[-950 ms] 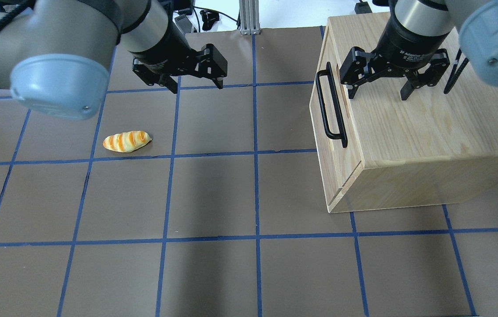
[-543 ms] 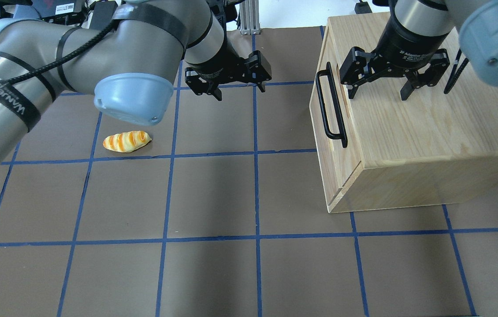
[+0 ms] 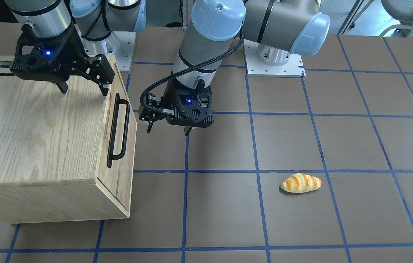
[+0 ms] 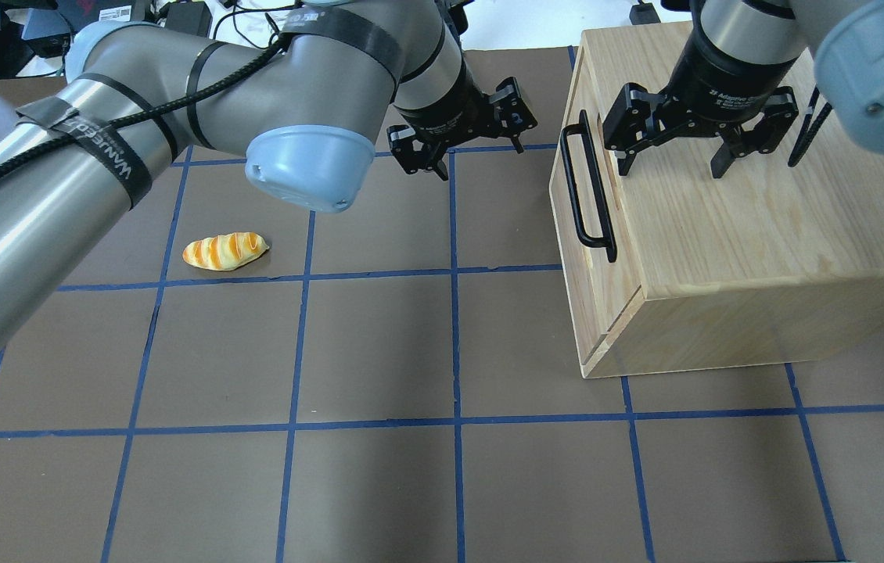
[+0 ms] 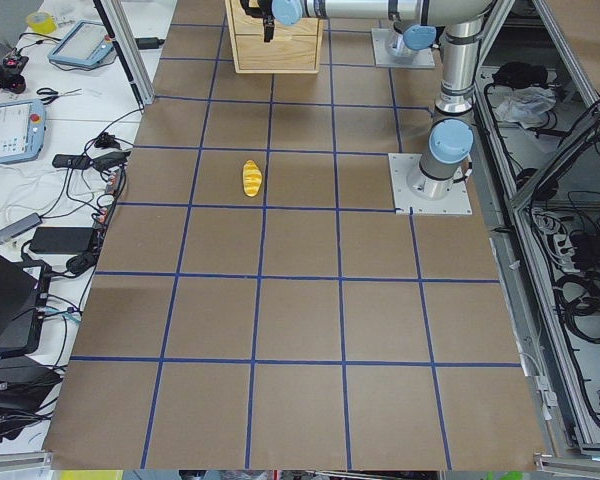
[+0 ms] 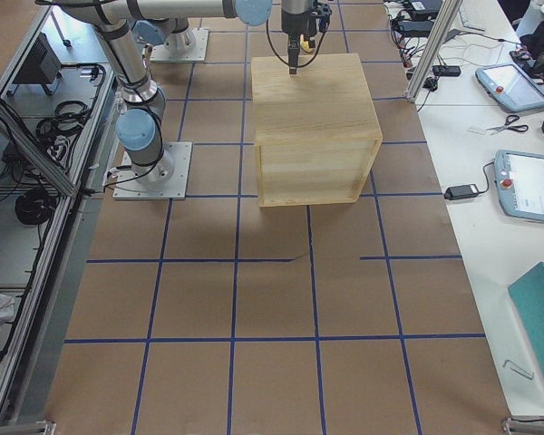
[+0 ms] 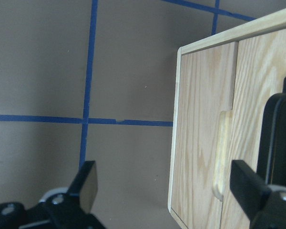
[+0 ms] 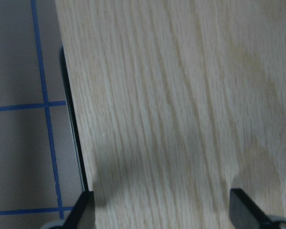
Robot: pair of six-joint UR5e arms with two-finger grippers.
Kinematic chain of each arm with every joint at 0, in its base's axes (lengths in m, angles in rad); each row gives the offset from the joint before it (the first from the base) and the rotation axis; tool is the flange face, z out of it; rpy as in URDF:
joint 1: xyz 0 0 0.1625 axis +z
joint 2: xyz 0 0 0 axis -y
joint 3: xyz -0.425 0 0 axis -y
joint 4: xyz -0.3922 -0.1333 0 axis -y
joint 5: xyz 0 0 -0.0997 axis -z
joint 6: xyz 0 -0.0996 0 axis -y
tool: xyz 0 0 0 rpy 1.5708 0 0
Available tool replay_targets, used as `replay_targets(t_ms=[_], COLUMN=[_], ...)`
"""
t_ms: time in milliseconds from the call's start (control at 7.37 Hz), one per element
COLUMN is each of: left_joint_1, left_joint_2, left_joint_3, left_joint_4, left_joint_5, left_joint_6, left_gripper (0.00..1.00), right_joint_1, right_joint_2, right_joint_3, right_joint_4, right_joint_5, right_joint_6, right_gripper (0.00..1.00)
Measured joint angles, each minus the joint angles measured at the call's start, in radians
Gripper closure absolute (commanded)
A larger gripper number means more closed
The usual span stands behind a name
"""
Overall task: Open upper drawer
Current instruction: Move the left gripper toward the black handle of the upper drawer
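Observation:
The upper drawer [image 4: 567,205] is the light-oak front panel of the cabinet [image 4: 755,227], shut flush, with a long black bar handle [image 4: 587,188]. It also shows in the front-facing view [image 3: 128,124] with its handle [image 3: 117,129]. My left gripper [image 4: 481,152] is open and empty, just left of the handle and apart from it, but just right of it in the front-facing view [image 3: 168,129]. The left wrist view shows the drawer front [image 7: 250,95], a slot [image 7: 222,152] and the handle [image 7: 276,138] ahead. My right gripper [image 4: 670,168] is open and empty above the cabinet top.
A striped bread roll [image 4: 224,251] lies on the brown table at the left, but at the right in the front-facing view [image 3: 300,182]. Blue tape lines grid the table [image 4: 379,352]. The cabinet stands at the table's right side [image 6: 313,118].
My left arm has swung to the right, bringing its open gripper from the table's left half close to the drawer handle. The right gripper and the drawer have not moved.

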Motion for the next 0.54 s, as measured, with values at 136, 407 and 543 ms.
replay_targets(t_ms=[136,407,543], left_joint_1=[-0.017,-0.044,-0.051], left_joint_2=[-0.018,-0.048,-0.060], left_joint_3=[0.016,0.027,0.028], left_joint_4=[0.001,0.026,0.035], left_joint_5=[-0.001,-0.002,-0.004], left_joint_6=[-0.029,-0.066,-0.080], left_gripper=[0.00,0.00,0.00], right_joint_1=[0.000,0.000,0.000], right_joint_2=[0.000,0.000,0.000], right_joint_3=[0.000,0.000,0.000], right_joint_4=[0.000,0.000,0.001], right_joint_5=[-0.001,0.000,0.000], right_joint_6=[0.000,0.000,0.000], right_gripper=[0.00,0.00,0.00])
